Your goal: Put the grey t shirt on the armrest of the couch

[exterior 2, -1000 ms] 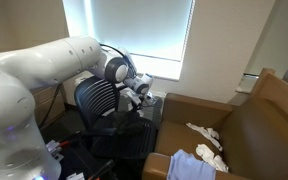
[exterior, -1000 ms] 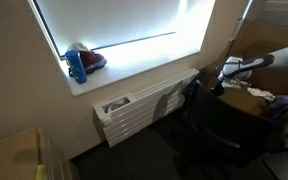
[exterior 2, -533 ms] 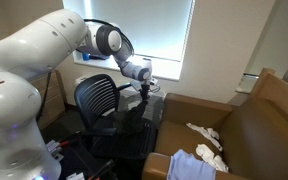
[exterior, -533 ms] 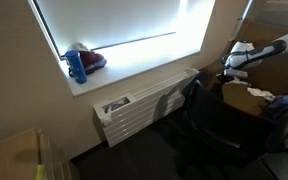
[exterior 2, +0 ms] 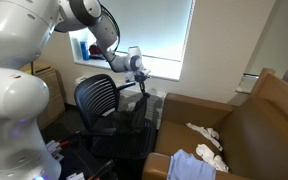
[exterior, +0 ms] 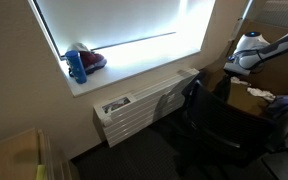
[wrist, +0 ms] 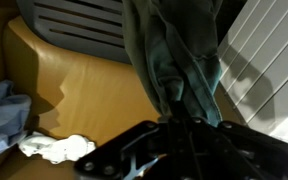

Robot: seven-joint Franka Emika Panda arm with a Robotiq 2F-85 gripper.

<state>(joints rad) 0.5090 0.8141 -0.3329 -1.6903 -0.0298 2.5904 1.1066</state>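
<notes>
Grey t shirt (wrist: 174, 60) bunched and hanging long from gripper (wrist: 176, 130), jaws clamped on the top of the fabric. Seen from outside as a dark strip below gripper (exterior 2: 139, 66), just beside the back of the black office chair (exterior 2: 102, 105), short of the couch (exterior 2: 254, 120). Not yet on the armrest (exterior 2: 189, 100).

Step in hand, by judgement: carry across to the armrest, then drape.
- Hold height so the hem clears chair back and armrest edge. Snagging on the chair looks like the main risk.
- Move sideways first, descend second.
- Centre the hanging cloth over the armrest top so weight splits to both sides. Off-centre, likely to slide off the smooth upholstery.
- Lower until fabric goes slack on the padding, only then open. Released high, likely to land in a heap on the seat.
- Stay clear of the white cloth (exterior 2: 206, 134) lying on the seat cushion and pale blue cloth draped over the near armrest.

Labels and writing: none legible anywhere. Blue bottle (exterior: 77, 66) on the windowsill (exterior: 134, 78) too small to read, radiator (exterior: 144, 105) plain, no marking readable on the arm.
</notes>
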